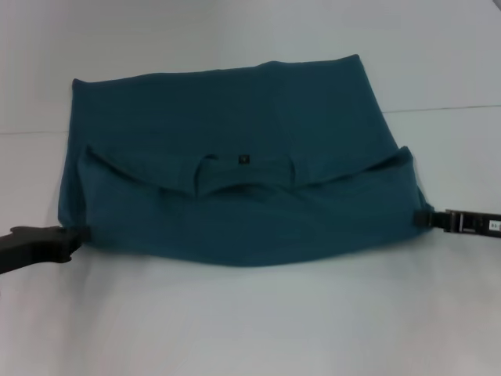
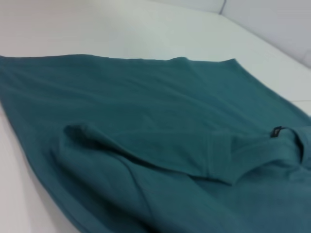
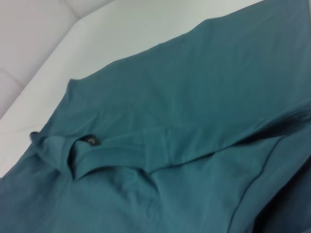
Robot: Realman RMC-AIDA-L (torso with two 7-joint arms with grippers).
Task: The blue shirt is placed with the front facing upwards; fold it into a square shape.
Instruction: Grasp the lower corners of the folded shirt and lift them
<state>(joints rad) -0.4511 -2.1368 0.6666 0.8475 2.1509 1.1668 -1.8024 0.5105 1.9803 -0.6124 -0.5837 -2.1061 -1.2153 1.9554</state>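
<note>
The dark teal-blue short-sleeved cotton shirt [image 1: 235, 157] lies spread on the white table [image 1: 258, 321], folded across so that its near part is doubled back over the rest. The folded layer forms a broad band along the near side, with the collar [image 1: 235, 174] at its upper edge near the middle and a small dark neck label [image 1: 243, 160] just above it. Only plain teal cloth shows; no lettering is visible.

The left gripper [image 1: 74, 237] sits a little above the table surface, touching the near left corner of the folded band. Its jaws are shut, pinching the cloth. The right gripper [image 1: 427, 219] is at the opposite end, against the right edge of the band, and its jaws are likewise pinching the cloth.

The left wrist view shows the folded edge, a sleeve hem and the label [image 2: 277, 131]. The right wrist view shows the same collar and label [image 3: 91, 141] from the other side.
</note>
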